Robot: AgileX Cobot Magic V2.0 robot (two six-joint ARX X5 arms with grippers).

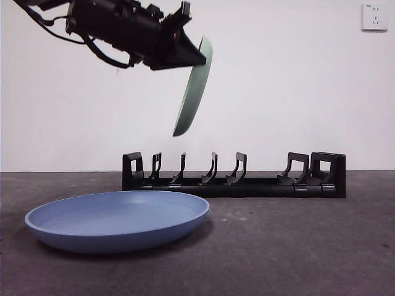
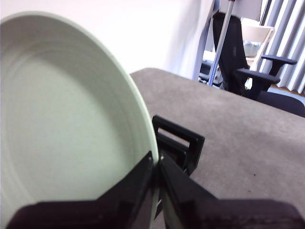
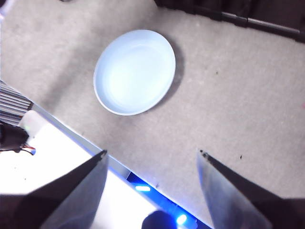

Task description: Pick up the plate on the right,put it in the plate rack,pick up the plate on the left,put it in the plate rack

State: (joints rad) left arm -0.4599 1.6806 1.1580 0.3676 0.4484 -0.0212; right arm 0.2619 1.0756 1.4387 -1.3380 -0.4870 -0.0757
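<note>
Above the rack, a green plate held

Up over the black plate rack point(image 1: 233, 177) I see my left pincer point(image 2: 157, 162) pinched tight on the rim of the green plate point(image 1: 192, 86), which hangs tilted in the air. My right pincer point(image 3: 151, 153) is wide open, holding nothing, high above the blue plate point(image 1: 117, 219) lying flat on the worktop point(image 1: 296, 246).

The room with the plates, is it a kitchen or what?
Probably not a kitchen; it looks more like an office or lab. An office chair stands past the grey table, the wall is bare with one socket, and the left gripper holds a green plate.
</note>
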